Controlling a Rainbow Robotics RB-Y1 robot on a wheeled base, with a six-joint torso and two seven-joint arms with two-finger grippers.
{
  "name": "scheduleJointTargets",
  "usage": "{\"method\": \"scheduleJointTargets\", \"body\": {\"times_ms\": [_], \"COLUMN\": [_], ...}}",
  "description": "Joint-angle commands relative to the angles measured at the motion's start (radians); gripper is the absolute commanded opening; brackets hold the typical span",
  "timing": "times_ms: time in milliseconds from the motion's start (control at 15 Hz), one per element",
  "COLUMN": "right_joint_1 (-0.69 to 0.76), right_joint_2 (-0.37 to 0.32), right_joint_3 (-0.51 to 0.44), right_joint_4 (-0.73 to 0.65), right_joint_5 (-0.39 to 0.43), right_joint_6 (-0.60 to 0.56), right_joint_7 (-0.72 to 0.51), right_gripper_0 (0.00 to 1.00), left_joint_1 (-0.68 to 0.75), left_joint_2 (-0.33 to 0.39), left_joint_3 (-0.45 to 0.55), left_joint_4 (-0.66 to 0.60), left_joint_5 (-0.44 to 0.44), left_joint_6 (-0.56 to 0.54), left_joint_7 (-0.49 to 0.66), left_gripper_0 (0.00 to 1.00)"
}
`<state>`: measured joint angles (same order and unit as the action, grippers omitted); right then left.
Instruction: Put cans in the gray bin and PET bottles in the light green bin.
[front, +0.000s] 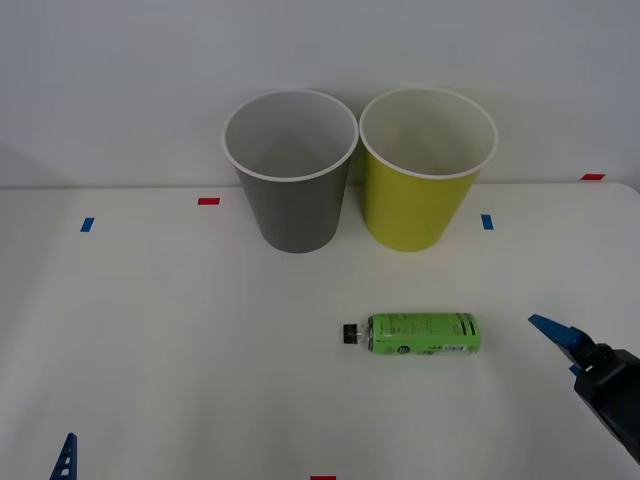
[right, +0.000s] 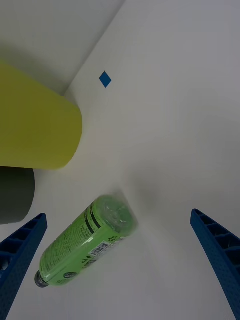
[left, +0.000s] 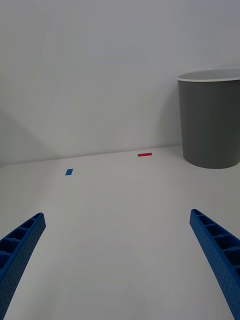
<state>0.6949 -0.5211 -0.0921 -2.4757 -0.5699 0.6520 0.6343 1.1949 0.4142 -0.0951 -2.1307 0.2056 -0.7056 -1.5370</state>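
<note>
The bottle (front: 421, 335) lies on its side on the table (front: 180, 350), in front of the light green bin (front: 420, 200), which stands touching the gray bin (front: 292, 195). The right gripper (right: 120, 260) hovers spread wide just right of the bottle. The left gripper (left: 117, 260) hangs released, well apart.

Light: bright and even, soft overall, no hard glare on the white desk (front: 150, 350).
Shadows: faint ones only; a soft smudge beside the PET bottle (right: 85, 240) in the right wrist view, and dim patches on the wall behind the gray bin (front: 290, 170).
Blur: the bottle's base looked smeared up close.
Focus: front view was crisp enough.
</note>
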Motion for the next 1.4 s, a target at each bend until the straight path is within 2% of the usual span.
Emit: {"method": "scheduleJointTargets", "body": {"times_ms": [67,200,333,533,867,1133,1400], "right_joint_1": [-0.106,-0.155,-0.204,-0.285,-0.433,-0.463,-0.598], "right_joint_2": [-0.085,-0.117,-0.131,-0.165,-0.266,-0.335,-0.358], "right_joint_3": [0.078,0.134,0.157,0.196,0.325,0.348,0.465], "right_joint_4": [-0.083,-0.083,-0.083,-0.080,0.012,0.008,0.057], "right_joint_5": [0.243,0.300,0.297,0.252,0.232,0.170,0.133], "right_joint_6": [0.244,0.307,0.394,0.460,0.468,0.469,0.535], "right_joint_7": [-0.406,-0.599,-0.737,-0.935,-1.205,-1.358,-1.450], "right_gripper_0": [1.00,1.00,1.00,1.00,1.00,1.00,1.00], "left_joint_1": [0.000,0.000,0.000,0.000,0.000,0.000,0.000], "left_joint_2": [0.000,0.000,0.000,0.000,0.000,0.000,0.000], "left_joint_3": [0.000,0.000,0.000,0.000,0.000,0.000,0.000], "left_joint_4": [0.000,0.000,0.000,0.000,0.000,0.000,0.000], "left_joint_5": [0.000,0.000,0.000,0.000,0.000,0.000,0.000], "left_joint_6": [0.000,0.000,0.000,0.000,0.000,0.000,0.000], "left_joint_7": [0.000,0.000,0.000,0.000,0.000,0.000,0.000], "left_gripper_0": [1.00,1.00,1.00,1.00,1.00,1.00,1.00]}}
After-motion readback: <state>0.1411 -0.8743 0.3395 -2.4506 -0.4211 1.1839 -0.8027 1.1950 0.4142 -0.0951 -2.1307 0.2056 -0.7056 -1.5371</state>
